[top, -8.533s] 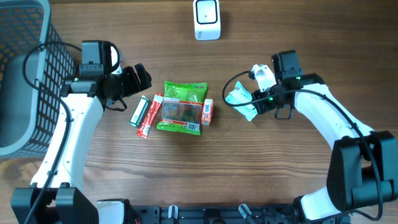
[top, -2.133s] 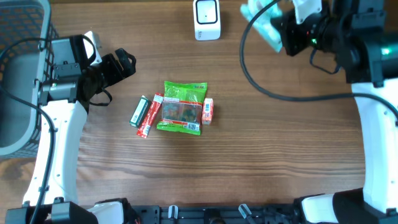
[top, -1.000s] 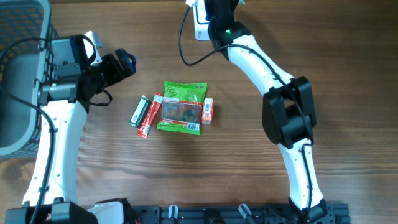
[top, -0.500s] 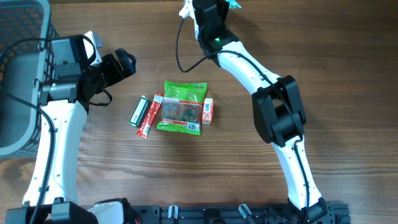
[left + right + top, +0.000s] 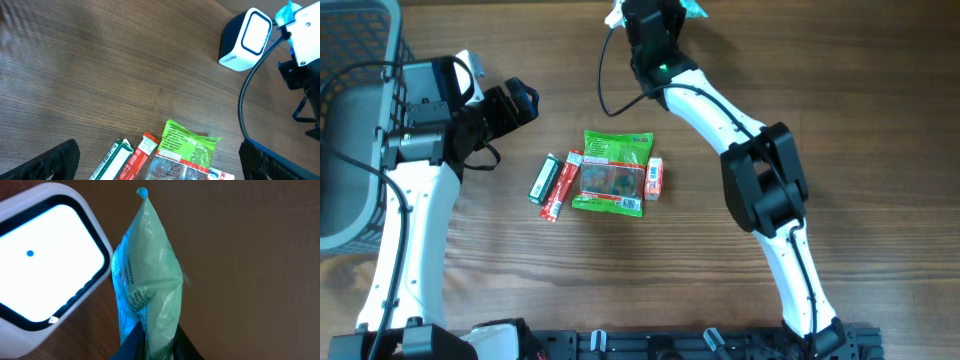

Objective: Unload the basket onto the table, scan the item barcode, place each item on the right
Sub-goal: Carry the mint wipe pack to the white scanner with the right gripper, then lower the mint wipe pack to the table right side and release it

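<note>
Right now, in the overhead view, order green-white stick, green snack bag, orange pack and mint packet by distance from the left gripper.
From the left gripper:
1. green-white stick, just below-right of it.
2. green snack bag, centre.
3. orange pack, at the bag's right edge.
4. mint packet, top edge.

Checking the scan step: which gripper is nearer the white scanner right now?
Right. The right gripper, shut on a green packet, holds it close beside the scanner. The left gripper hangs open well off to the side, near the basket.
</note>
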You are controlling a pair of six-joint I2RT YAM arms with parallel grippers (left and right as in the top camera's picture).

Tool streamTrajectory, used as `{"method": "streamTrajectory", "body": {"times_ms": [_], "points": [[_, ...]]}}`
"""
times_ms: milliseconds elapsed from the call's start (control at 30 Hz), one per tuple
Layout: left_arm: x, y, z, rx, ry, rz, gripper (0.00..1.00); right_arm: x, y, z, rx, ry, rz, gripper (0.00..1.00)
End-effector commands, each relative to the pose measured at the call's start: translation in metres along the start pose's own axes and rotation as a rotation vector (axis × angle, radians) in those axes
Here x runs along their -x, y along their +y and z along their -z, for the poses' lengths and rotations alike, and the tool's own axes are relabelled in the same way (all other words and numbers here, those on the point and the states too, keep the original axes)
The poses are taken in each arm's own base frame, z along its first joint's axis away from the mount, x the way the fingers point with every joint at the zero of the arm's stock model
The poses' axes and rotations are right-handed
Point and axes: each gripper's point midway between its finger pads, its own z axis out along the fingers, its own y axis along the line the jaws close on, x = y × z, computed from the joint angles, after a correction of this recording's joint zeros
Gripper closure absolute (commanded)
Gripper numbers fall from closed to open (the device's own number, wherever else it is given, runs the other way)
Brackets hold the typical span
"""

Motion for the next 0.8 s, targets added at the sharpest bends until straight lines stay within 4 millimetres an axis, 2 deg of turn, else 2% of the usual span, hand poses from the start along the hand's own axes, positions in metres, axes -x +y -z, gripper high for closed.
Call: {"method": "streamTrajectory", "body": {"times_ms": [0,133,233,300,367,467,600,667,767], "points": [[0.002,-0.001,0.003,-0.003,-0.010,-0.021,0.00,0.001,0.020,0.002,0.054,0.005,0.000,0.96],[0.002,-0.001,0.003,-0.003,-0.010,-0.020,0.00,-0.005,0.032,0.002,0.098,0.020,0.033,0.96],[0.002,-0.001,0.003,-0.003,-0.010,-0.020,0.00,-0.005,0.023,0.000,0.062,0.027,0.025,0.94],[0.002,-0.001,0.003,-0.003,-0.010,-0.020,0.00,-0.006,0.003,0.001,-0.021,0.054,-0.030,0.96],[0.002,-0.001,0.003,-0.003,-0.010,-0.020,0.00,-0.007,-0.034,0.007,-0.137,0.076,-0.123,0.96],[0.002,-0.001,0.003,-0.003,-0.010,-0.020,0.00,-0.007,-0.062,0.019,-0.164,0.070,-0.139,0.96],[0.002,-0.001,0.003,-0.003,-0.010,-0.021,0.00,-0.017,-0.113,0.047,-0.201,0.081,-0.235,0.96],[0.002,-0.001,0.003,-0.003,-0.010,-0.021,0.00,-0.025,-0.136,0.068,-0.176,0.078,-0.324,0.96],[0.002,-0.001,0.003,-0.003,-0.010,-0.021,0.00,-0.044,-0.150,0.099,-0.073,0.090,-0.399,0.96]]}}
